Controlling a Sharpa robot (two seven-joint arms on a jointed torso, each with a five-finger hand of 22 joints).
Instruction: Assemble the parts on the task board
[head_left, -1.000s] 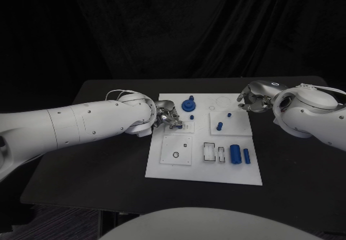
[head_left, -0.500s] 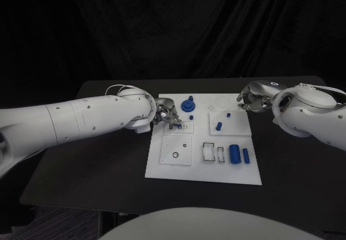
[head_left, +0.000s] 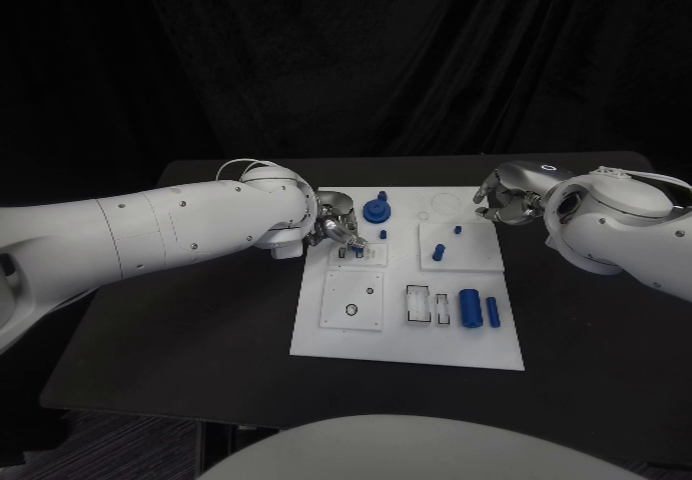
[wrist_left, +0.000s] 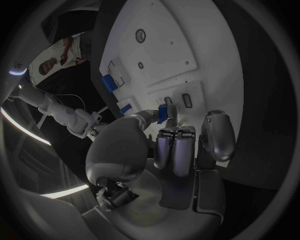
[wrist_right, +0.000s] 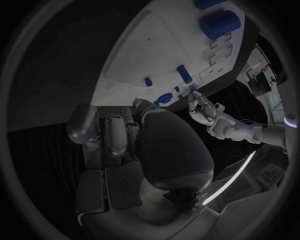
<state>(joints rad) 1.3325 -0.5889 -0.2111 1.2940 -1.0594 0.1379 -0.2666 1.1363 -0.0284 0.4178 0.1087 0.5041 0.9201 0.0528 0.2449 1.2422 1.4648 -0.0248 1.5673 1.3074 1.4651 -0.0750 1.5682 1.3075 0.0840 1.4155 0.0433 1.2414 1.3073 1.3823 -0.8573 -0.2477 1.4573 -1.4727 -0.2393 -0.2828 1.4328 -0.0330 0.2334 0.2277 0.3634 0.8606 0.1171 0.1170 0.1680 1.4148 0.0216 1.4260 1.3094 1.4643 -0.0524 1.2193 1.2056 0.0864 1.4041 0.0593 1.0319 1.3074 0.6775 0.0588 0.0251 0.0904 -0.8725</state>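
Small blue part (wrist_left: 162, 113) pinched at the fingertips of the left hand (head_left: 335, 231), poised just above the slotted block (head_left: 361, 255) at the task board's (head_left: 408, 352) far left; insertion step under way, by the look; next, lining up with a slot and pressing down; right hand (head_left: 508, 196) curled empty beside the board's far right corner.

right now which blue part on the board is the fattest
The thick blue cylinder lying near the task board's front edge; the slimmer blue rod lies beside it, toward the right arm's side.
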